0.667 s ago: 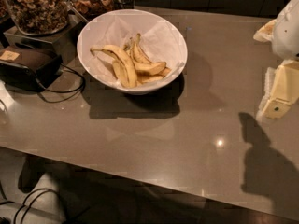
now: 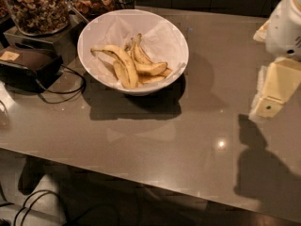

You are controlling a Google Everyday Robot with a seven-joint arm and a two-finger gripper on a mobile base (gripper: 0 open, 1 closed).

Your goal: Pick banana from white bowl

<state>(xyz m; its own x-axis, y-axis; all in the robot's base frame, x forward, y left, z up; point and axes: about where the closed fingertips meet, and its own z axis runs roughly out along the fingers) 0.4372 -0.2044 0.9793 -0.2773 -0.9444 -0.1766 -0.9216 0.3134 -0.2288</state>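
Note:
The white bowl (image 2: 101, 29), lined with crinkled white paper, stands on the grey table toward the back left. The banana (image 2: 123, 61), long, curved and speckled, lies in it with its thin stem pointing left. Shorter yellow bananas (image 2: 149, 68) lie beside it to the right. My gripper (image 2: 277, 88) hangs at the right edge of the view, well to the right of the bowl and above the table, with nothing seen in it.
Glass jars of nuts (image 2: 35, 6) stand at the back left. A dark box (image 2: 28, 62) with a black cable (image 2: 66, 91) lies left of the bowl. The table's front edge runs across the lower view, with cables on the floor below.
The view has not shifted; the bowl and the gripper keep the same relation. The bananas have not moved.

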